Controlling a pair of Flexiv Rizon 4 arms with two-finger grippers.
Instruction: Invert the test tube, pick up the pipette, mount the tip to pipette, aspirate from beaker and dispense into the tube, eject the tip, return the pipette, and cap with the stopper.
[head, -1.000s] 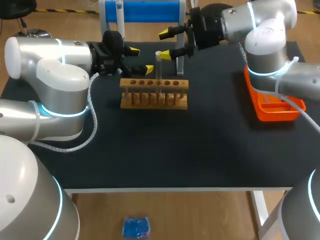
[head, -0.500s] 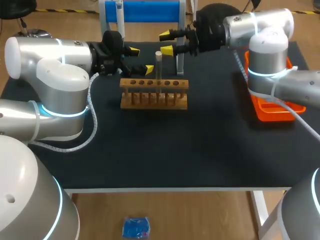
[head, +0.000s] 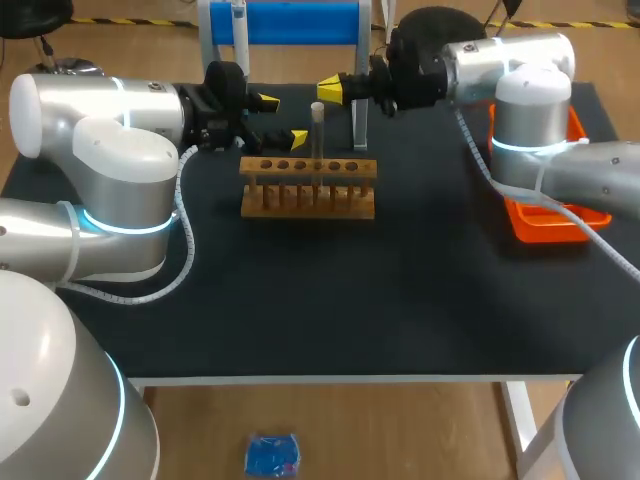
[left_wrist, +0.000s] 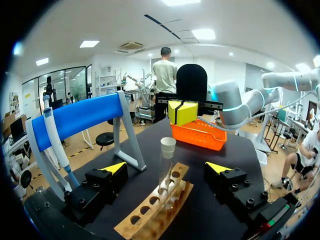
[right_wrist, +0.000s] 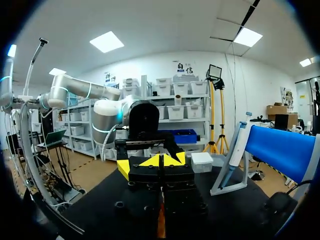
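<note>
A clear test tube (head: 318, 135) stands upright in the wooden rack (head: 308, 190), its mouth closed with a whitish stopper. My left gripper (head: 281, 119) stands open just left of it; in the left wrist view the test tube (left_wrist: 166, 165) rises from the rack (left_wrist: 150, 212) a little ahead of the gripper (left_wrist: 166, 168), untouched by either finger. My right gripper (head: 331, 90) is shut with nothing in it, its yellow tips together just above and behind the tube's mouth. The right gripper (left_wrist: 182, 111) also shows beyond the tube, and my own shut right gripper (right_wrist: 159, 161) faces the left arm. The pipette (right_wrist: 234, 150) hangs on the blue stand (right_wrist: 282, 145).
The blue pipette stand (head: 290, 20) stands at the table's back edge, one metal leg (head: 360, 125) just behind the rack. An orange tray (head: 550, 220) lies at the right under my right arm. A white box (right_wrist: 201, 161) sits beside the stand.
The right gripper has gone from wide open to shut and swung level above the tube's mouth. The left arm, tube and rack have not moved.
</note>
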